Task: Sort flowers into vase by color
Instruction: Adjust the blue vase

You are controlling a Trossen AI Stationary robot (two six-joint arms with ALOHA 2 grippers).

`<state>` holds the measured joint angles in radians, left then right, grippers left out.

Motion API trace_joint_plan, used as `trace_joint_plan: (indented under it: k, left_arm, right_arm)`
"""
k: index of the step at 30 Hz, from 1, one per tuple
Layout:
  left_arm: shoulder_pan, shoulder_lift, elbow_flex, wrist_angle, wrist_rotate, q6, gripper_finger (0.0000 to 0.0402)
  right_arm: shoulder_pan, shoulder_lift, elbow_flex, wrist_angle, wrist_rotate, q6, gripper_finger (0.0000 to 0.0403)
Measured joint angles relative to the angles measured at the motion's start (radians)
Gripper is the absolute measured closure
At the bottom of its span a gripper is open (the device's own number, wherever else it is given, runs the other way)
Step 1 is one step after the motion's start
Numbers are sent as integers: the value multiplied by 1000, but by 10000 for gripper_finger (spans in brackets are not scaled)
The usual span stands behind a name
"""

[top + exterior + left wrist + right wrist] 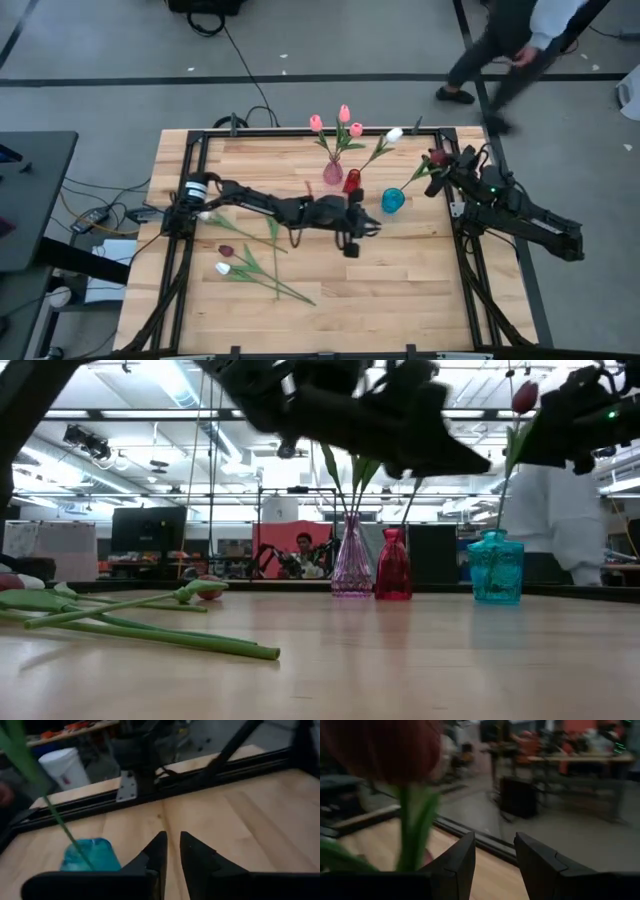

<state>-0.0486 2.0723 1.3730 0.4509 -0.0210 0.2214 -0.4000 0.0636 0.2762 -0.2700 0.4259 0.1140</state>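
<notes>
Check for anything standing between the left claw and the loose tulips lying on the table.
Nothing visible does. The left claw hangs beside the blue vase; the loose tulips lie flat back toward that arm's base, with only bare table between.

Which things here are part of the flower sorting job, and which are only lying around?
Job:
pink vase with pink tulips
red vase
teal vase
maroon tulip
loose tulips on the table

Lying around:
cables
white bucket

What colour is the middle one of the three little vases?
Red: the small red glass vase, best seen in the low view.
</notes>
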Motion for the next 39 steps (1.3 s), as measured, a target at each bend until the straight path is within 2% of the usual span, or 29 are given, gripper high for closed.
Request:
trace_joint_plan:
  k: [2,6,7,9,11,13,15,19,21,23,26,28,30,34,39]
  left_arm:
    - [3,-32,-96,108,21,-3,353]
    - [10,-88,-250,313,27,-26,356]
    - [12,-103,-288,349,27,-37,357]
    - [15,-133,-345,410,27,-50,357]
    - [16,-160,-389,465,26,-71,357]
    - [16,-187,-429,486,27,-91,357]
    - [16,-211,-459,482,28,-105,357]
    - [16,-229,-491,479,30,-162,357]
    - [16,-232,-496,453,33,-174,357]
    - [16,-233,-495,415,16,-179,357]
    - [16,-243,-496,342,-2,-204,357]
    - [15,-264,-495,270,-5,-210,357]
    - [11,-288,-495,195,-9,-215,357]
    - [-6,-341,-496,77,-27,-206,358]
    - [-31,-395,-495,-15,-83,-171,358]
  right_arm:
    - [0,33,26,-6,31,16,252]
    - [2,86,128,-1,19,69,252]
    - [1,99,158,-8,46,67,252]
    - [1,132,217,-4,168,28,252]
    - [0,165,274,61,270,-43,252]
    - [1,196,333,171,265,-130,252]
    - [5,228,390,244,140,-175,252]
    - [20,320,475,257,-264,-155,252]
    - [30,384,488,225,-429,-119,252]
    - [47,450,491,165,-537,-81,252]
    - [91,537,491,50,-607,-22,252]
    - [136,593,491,-29,-606,4,252]
    - [195,643,491,-93,-563,30,252]
    - [338,693,491,-150,-347,92,254]
    - [503,681,491,-166,-89,128,264]
